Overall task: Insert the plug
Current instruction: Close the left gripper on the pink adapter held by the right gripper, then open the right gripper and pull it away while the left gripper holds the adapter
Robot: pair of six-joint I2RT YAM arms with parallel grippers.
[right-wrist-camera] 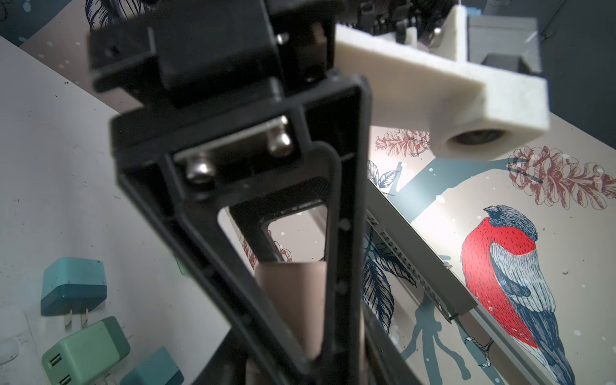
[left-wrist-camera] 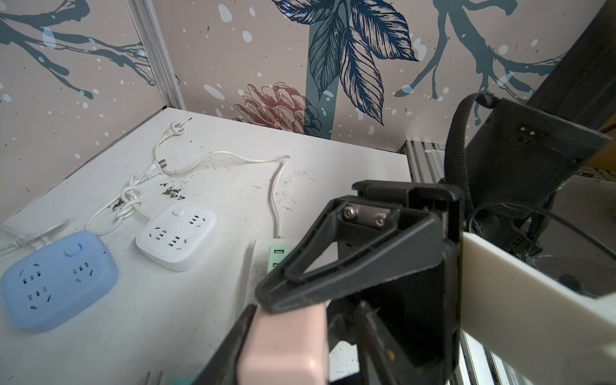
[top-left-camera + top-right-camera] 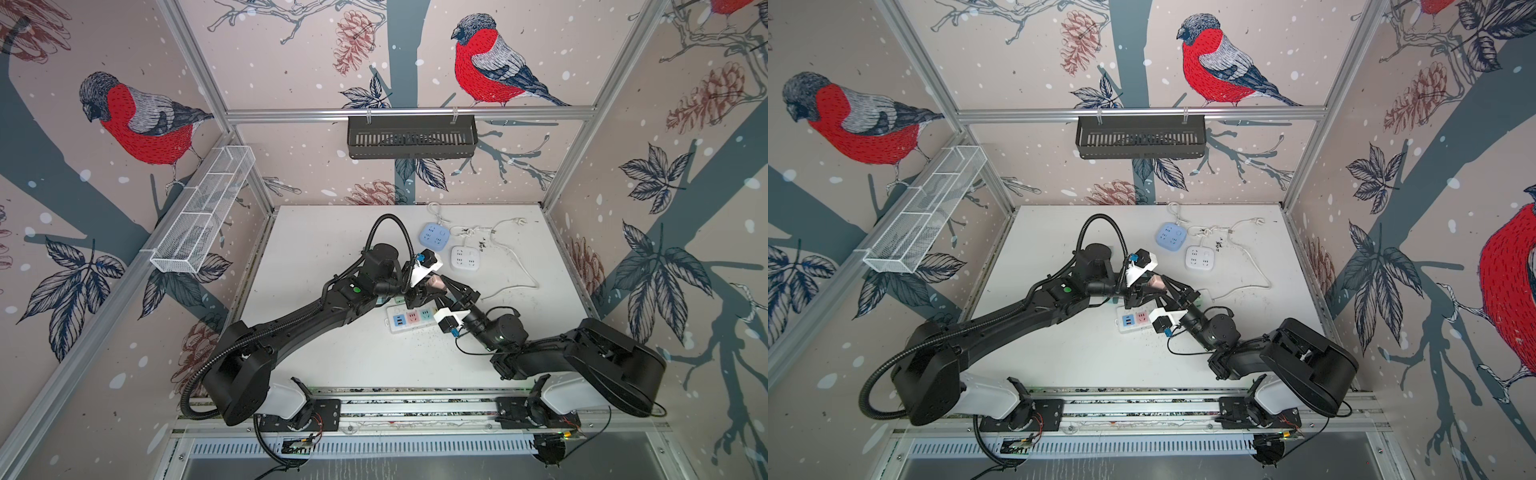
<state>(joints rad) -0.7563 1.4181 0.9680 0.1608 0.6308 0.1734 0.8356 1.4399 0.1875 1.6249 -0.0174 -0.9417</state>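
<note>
Near tabletop (image 3: 332, 361) lies open; power strip (image 3: 409, 318) obstructs centre.

Pink plug (image 3: 436, 282), black arms (image 3: 291, 324), white desk (image 3: 332, 257).
The power strip (image 3: 409, 319) was white with blue, pink and green blocks; farther off were a pale blue socket cube (image 3: 433, 236) and a white socket cube (image 3: 465, 258). Beige walls (image 3: 291, 83) bore grey, red-breasted birds, rust pinecones and slate branches.

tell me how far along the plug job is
Done: the pink plug is off the table, held in the air near the power strip. In hand: the right gripper is shut on it; the left gripper is at it too, grip unclear. Left: lining it up and pushing it into a socket; it is in none yet.
</note>
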